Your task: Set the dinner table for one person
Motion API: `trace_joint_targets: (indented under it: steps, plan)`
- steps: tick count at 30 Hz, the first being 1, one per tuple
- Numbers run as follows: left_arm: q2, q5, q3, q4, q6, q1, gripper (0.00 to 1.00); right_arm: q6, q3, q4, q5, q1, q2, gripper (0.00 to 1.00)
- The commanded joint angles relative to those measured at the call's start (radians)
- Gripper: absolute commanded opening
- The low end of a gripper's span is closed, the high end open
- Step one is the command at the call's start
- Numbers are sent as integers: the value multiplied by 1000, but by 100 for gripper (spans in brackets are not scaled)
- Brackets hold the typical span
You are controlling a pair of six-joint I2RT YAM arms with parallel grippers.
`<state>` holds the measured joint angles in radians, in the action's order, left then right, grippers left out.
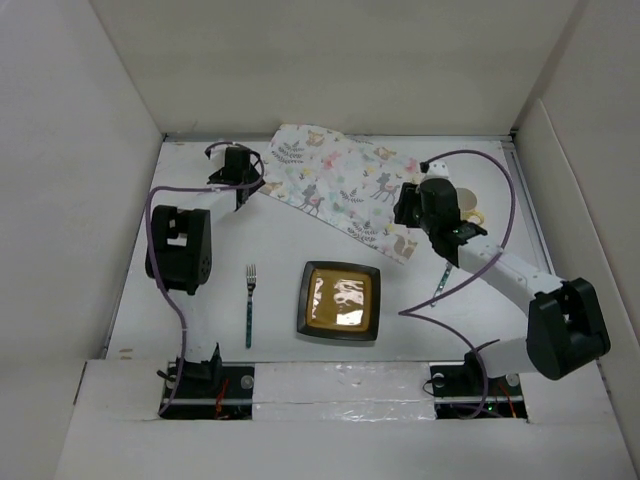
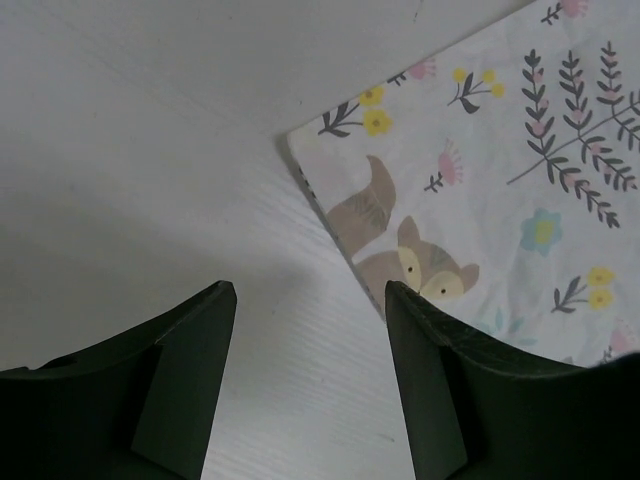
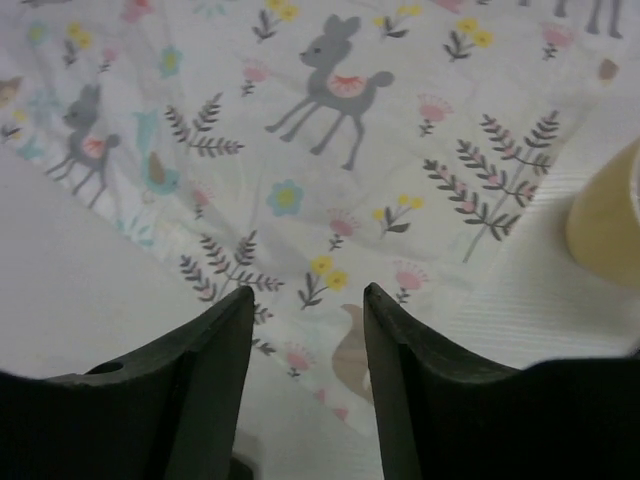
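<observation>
Dinner table [image 1: 280, 240]: white, walled, beneath everything.
Placemat [image 1: 340, 180]: deer print, lying skewed at the far side.
Fork [image 1: 250, 305]: just left of the square plate [image 1: 304, 300].
Left gripper [image 2: 310, 295]: jaws spread, empty, beside the placemat corner.
Right gripper [image 3: 305, 295]: jaws spread, empty, over the placemat.

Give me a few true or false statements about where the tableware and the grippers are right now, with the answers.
1. The fork lies left of the plate. True.
2. The plate sits on the placemat. False: it rests on the bare dinner table, nearer the arms than the placemat.
3. The left gripper and the right gripper are both open and hold nothing. True.
4. The placemat lies square to the table's edges. False: it lies askew at the far side.
</observation>
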<state>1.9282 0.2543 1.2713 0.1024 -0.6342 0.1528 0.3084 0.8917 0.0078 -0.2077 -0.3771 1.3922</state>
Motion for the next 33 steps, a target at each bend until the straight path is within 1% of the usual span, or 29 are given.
trace_joint_targets:
  steps: [1, 2, 3, 5, 6, 9, 13, 16, 21, 23, 24, 27, 28, 30, 31, 32, 33]
  plan:
    - [93, 72, 176, -154, 86, -2, 58, 9, -36, 83, 33, -57, -15, 50]
    - [115, 76, 206, -188, 93, -2, 57, 18, -59, 95, 33, -80, -13, 34]
    - [132, 77, 232, -202, 94, -2, 57, 20, -68, 112, 48, -89, -15, 23]
    - [175, 79, 292, -222, 99, -2, 56, 21, -83, 118, 56, -108, -22, 6]
    - [187, 77, 309, -230, 99, -12, 56, 21, -92, 121, 63, -129, -25, 5]
    - [242, 50, 408, -268, 99, -31, 53, 9, -123, 135, 51, -175, -59, 8]
    - [304, -3, 473, -297, 97, -41, 47, 3, -125, 129, 56, -184, -85, 11]
    - [348, -16, 519, -328, 97, -41, 44, 6, -123, 129, 60, -204, -105, 13]
    - [383, -24, 542, -334, 93, -41, 40, 8, -114, 116, 56, -226, -131, 14]
    - [393, -24, 542, -326, 84, -41, 37, 9, -117, 121, 56, -236, -139, 14]
    - [397, -35, 553, -328, 80, -41, 34, 11, -116, 121, 60, -247, -142, 14]
    - [408, -30, 560, -323, 74, -41, 15, 15, -120, 123, 36, -270, -145, 14]
    - [405, -26, 560, -323, 70, -41, 1, 15, -122, 120, 33, -279, -144, 14]
    - [391, -9, 539, -319, 64, -41, 0, 15, -132, 118, 16, -279, -140, 20]
    - [359, -7, 519, -307, 64, -41, 0, 17, -140, 121, 7, -279, -139, 23]
    - [335, -3, 490, -270, 64, -41, 0, 17, -148, 123, -2, -279, -142, 32]
    - [306, 5, 459, -251, 65, -41, 0, 21, -157, 118, -33, -279, -140, 37]
